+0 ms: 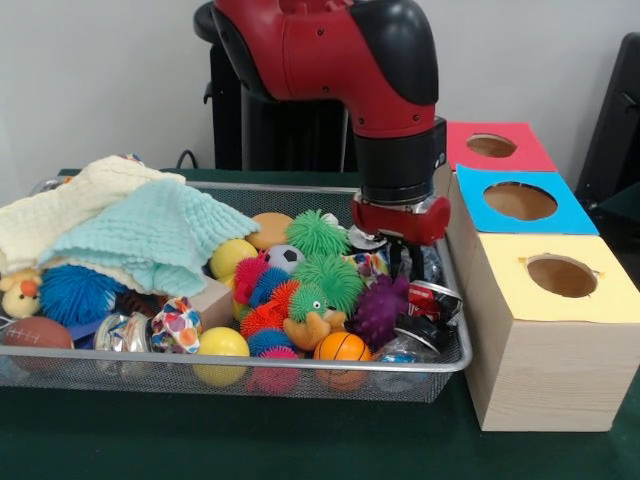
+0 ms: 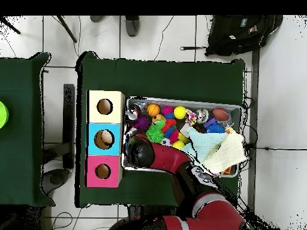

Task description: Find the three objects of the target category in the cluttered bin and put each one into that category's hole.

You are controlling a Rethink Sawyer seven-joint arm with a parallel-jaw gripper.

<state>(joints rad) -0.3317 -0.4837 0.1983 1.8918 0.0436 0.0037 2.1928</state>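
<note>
The silver wire-mesh bin (image 1: 300, 372) is full of toys. My gripper (image 1: 403, 268) hangs from the red and black arm and reaches down into the bin's right end, among the clutter. A clear crinkly bottle (image 1: 432, 264) lies right beside it against the bin's right wall, partly hidden. A second clear bottle (image 1: 404, 350) lies at the front right corner, and a third (image 1: 120, 330) at the front left. In the overhead view the arm's wrist (image 2: 140, 152) covers the gripper at the bin's (image 2: 180, 100) left end.
A wooden box to the right of the bin has a yellow hole (image 1: 561, 276), a blue hole (image 1: 519, 201) and a red hole (image 1: 491, 146). A crushed red can (image 1: 435, 298) lies by the gripper. Knitted cloths (image 1: 140, 230) cover the bin's left part. Balls and spiky toys fill the middle.
</note>
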